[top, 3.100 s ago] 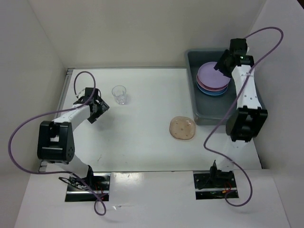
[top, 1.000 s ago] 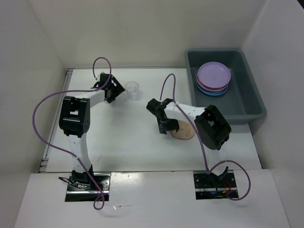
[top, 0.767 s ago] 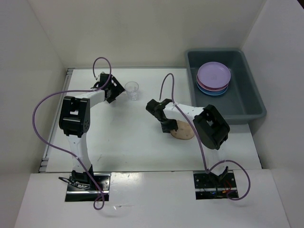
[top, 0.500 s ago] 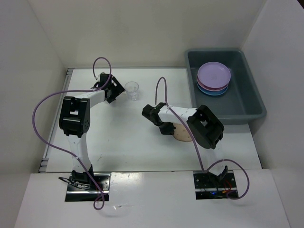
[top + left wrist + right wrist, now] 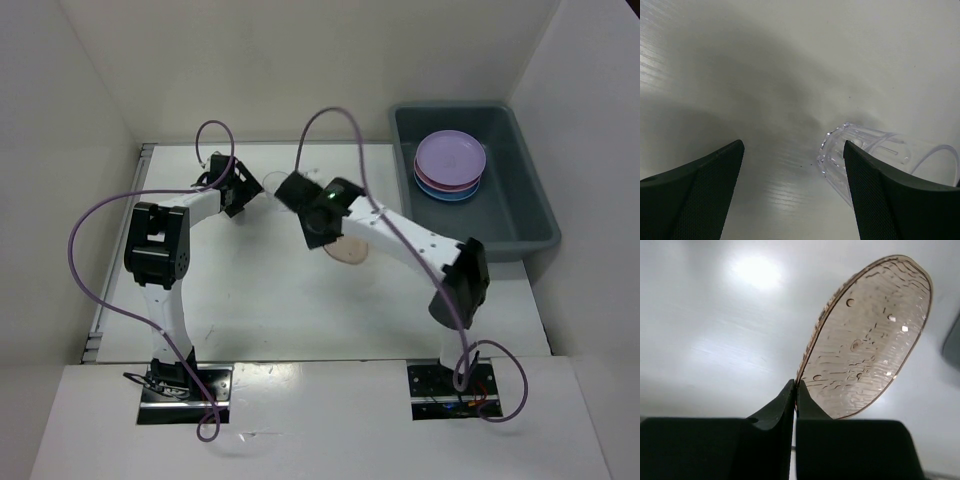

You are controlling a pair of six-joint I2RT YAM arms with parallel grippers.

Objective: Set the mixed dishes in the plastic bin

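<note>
My right gripper [image 5: 796, 385] is shut on the rim of the brownish translucent plate [image 5: 870, 335], which hangs tilted above the table. From above, that plate [image 5: 350, 248] is near the table's middle, under the right wrist [image 5: 322, 205]. My left gripper [image 5: 793, 145] is open at the back left, low over the table. The small clear cup [image 5: 865, 150] stands just ahead of its right finger [image 5: 890, 200], not between the jaws. In the top view the right wrist covers part of the cup. The grey-blue plastic bin [image 5: 500, 225] at the back right holds a stack with a purple plate [image 5: 450, 155] on top.
White walls close in the table on the left, back and right. The right arm's elbow [image 5: 460, 280] is in front of the bin. A purple cable [image 5: 330, 125] loops above the right wrist.
The right gripper shut on the brownish plate's rim, lifted it off the table and carried it back and left towards the cup. The left arm has moved back and right.
</note>
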